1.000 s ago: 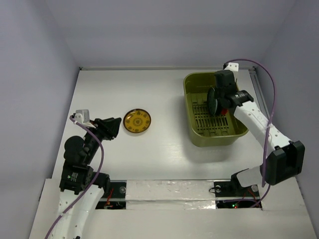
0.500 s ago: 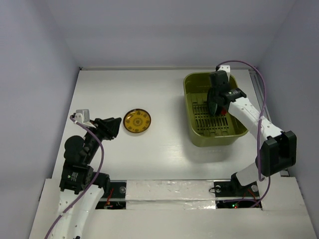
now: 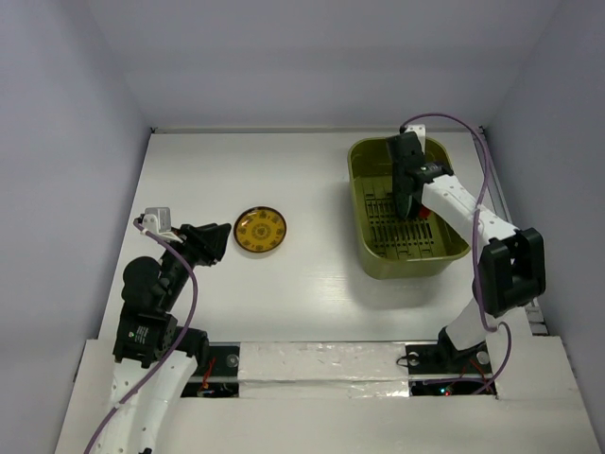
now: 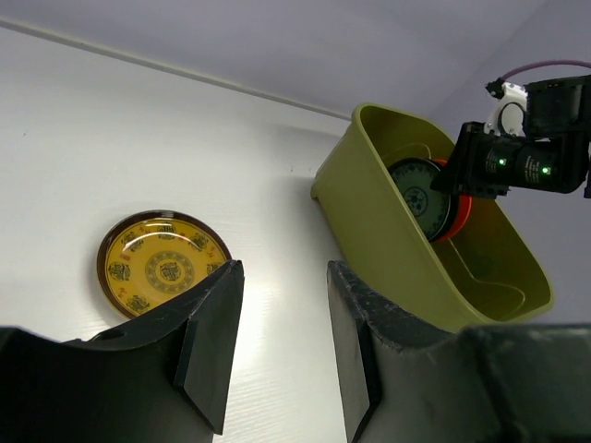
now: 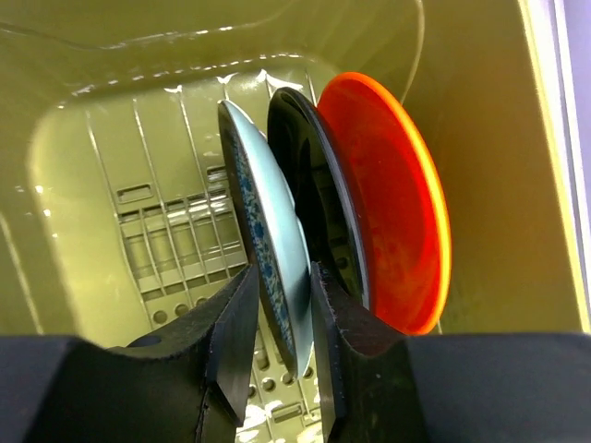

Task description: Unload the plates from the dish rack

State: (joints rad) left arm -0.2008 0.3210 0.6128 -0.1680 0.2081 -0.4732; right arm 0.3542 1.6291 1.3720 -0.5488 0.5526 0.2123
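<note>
The olive-green dish rack stands at the right; it also shows in the left wrist view and the right wrist view. Three plates stand on edge in it: a pale blue plate with a blue pattern, a dark plate and an orange-red plate. My right gripper is down in the rack, and its jaws straddle the pale blue plate's rim closely, still slightly open. A yellow patterned plate lies flat on the table. My left gripper is open and empty beside it.
The white table is walled at the back and both sides. The right arm's purple cable loops over the rack's far right corner. The rack's ribbed, slotted bottom shows left of the plates.
My right arm has swung left and lower into the rack, bringing its jaws around the pale blue plate. The left arm and the yellow plate have not moved.
</note>
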